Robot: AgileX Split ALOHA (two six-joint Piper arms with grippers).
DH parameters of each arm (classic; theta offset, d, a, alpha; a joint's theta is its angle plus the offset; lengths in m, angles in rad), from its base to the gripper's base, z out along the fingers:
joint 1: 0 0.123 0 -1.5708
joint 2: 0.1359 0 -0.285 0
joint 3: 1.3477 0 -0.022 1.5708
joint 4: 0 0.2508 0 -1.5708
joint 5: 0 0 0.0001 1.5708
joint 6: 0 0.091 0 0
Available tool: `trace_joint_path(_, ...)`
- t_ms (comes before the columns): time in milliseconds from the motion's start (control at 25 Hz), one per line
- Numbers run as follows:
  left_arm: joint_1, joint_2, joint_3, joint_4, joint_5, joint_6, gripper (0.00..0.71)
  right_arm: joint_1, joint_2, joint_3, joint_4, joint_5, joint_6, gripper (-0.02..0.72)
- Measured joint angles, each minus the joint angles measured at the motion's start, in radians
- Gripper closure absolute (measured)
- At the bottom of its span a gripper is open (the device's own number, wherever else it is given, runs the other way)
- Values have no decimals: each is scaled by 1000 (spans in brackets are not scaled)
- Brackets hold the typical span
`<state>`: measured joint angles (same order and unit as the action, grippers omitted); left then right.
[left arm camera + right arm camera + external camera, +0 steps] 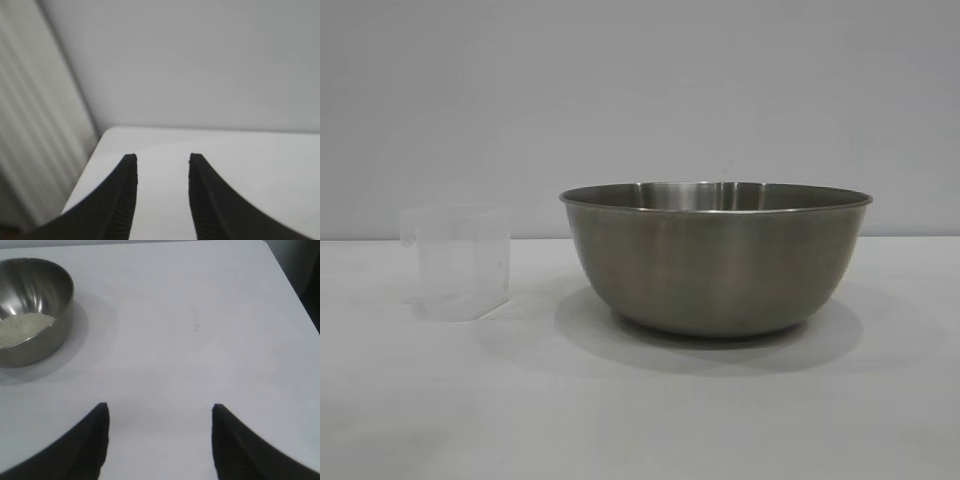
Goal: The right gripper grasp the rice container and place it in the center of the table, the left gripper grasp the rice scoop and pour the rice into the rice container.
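Observation:
The rice container [716,258], a wide steel bowl, stands on the white table [640,420] near the middle. The right wrist view shows this rice container [31,310] with white rice [22,327] inside. Beside the bowl, to the left in the exterior view, the rice scoop [456,262] stands upright; it is a clear plastic cup and looks empty. My right gripper [157,410] is open over bare table, well away from the bowl. The left gripper [161,159] is open with nothing between its fingers, over a table corner. Neither arm shows in the exterior view.
A table edge and corner [102,135] lie close ahead of the left gripper, with a grey ribbed wall [35,125] beyond. Another table edge [290,280] runs along the side of the right wrist view. Bare tabletop [190,335] spreads between bowl and right gripper.

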<state>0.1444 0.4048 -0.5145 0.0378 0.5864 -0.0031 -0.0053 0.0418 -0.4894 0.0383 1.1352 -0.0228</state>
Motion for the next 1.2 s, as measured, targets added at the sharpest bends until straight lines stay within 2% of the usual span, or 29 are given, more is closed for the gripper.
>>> trace_joint_path(80, 0, -29, -13, -64, 85, 59, 498, 0, 0, 0, 0, 0, 0, 322)
trace_joint_path(320, 0, -162, -27, -82, 304, 86, 498, 0, 0, 0, 0, 0, 0, 322)
trace_joint_path(400, 0, -210, -27, -82, 352, 88, 498, 0, 0, 0, 0, 0, 0, 322)
trace_joint_path(440, 0, -230, -27, -82, 375, 88, 471, 0, 0, 0, 0, 0, 0, 322)
trace_joint_path(600, 0, -267, -27, -83, 465, 91, 471, 0, 0, 0, 0, 0, 0, 322)
trace_joint_path(880, 0, -293, 27, -76, 530, 91, 471, 0, 0, 0, 0, 0, 0, 322)
trace_joint_path(1200, 0, -294, 30, -74, 530, 91, 471, 0, 0, 0, 0, 0, 0, 322)
